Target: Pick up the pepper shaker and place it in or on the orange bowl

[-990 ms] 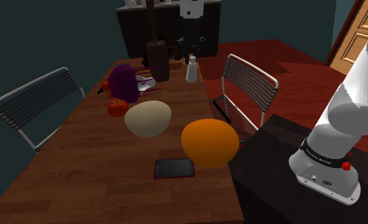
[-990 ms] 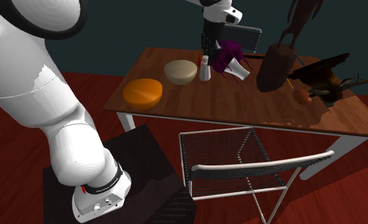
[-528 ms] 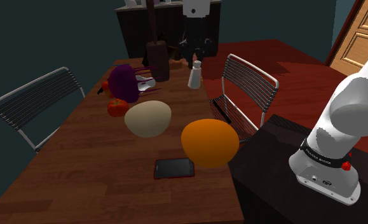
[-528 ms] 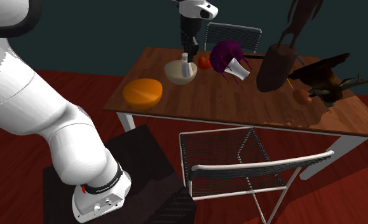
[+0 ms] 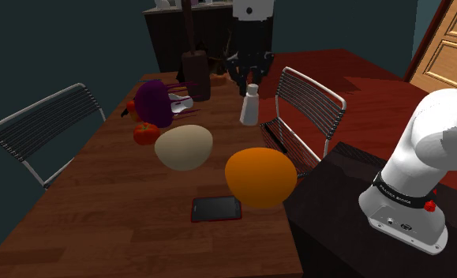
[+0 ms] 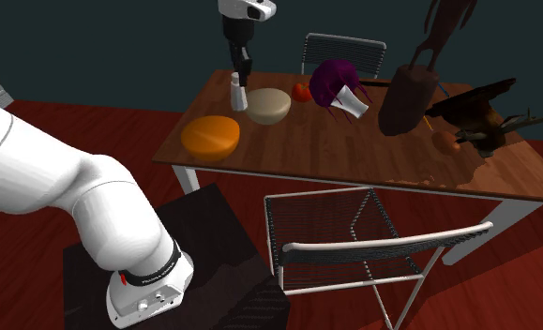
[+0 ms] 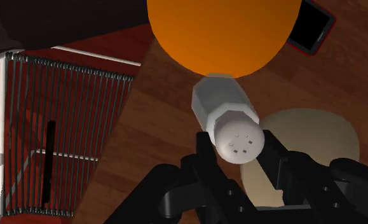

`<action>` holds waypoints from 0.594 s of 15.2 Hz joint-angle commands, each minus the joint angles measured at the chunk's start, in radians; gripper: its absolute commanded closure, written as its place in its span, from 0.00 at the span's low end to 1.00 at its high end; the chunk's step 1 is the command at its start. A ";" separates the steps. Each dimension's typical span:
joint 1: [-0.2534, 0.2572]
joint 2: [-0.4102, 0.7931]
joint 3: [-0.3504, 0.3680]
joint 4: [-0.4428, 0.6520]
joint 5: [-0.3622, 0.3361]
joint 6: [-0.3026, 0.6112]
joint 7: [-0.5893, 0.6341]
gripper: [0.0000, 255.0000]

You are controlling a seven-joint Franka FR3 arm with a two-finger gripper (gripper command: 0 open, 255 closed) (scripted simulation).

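Observation:
The pepper shaker [image 5: 250,105] is a pale grey bottle with a holed cap. It hangs above the wooden table, clasped at its top by my black gripper [image 5: 250,81], which is shut on it. In the second exterior view the pepper shaker [image 6: 238,92] hangs under the gripper [image 6: 240,75], between the beige bowl [image 6: 267,105] and the orange bowl [image 6: 210,137]. The wrist view has the fingers of the gripper [image 7: 238,154] pressing the pepper shaker's [image 7: 230,118] cap, with the orange bowl [image 7: 224,32] just beyond its base. The orange bowl [image 5: 260,176] sits near the table's stand-side edge.
A beige bowl [image 5: 184,147], a red-edged phone [image 5: 215,209], a tomato [image 5: 146,133], a purple object [image 5: 154,103] and a brown block [image 5: 196,75] share the table [image 5: 116,205]. Wire-backed chairs [image 5: 305,107] [image 5: 41,126] stand on both sides.
The gripper has carried the shaker up off the far end of the table and along towards the orange bowl. It stayed shut on the shaker throughout.

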 commanded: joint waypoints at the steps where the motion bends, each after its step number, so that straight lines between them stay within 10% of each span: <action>1: 0.019 -0.041 0.022 -0.028 0.019 -0.008 0.034 1.00; 9: 0.089 -0.156 0.108 -0.088 0.088 -0.039 0.160 1.00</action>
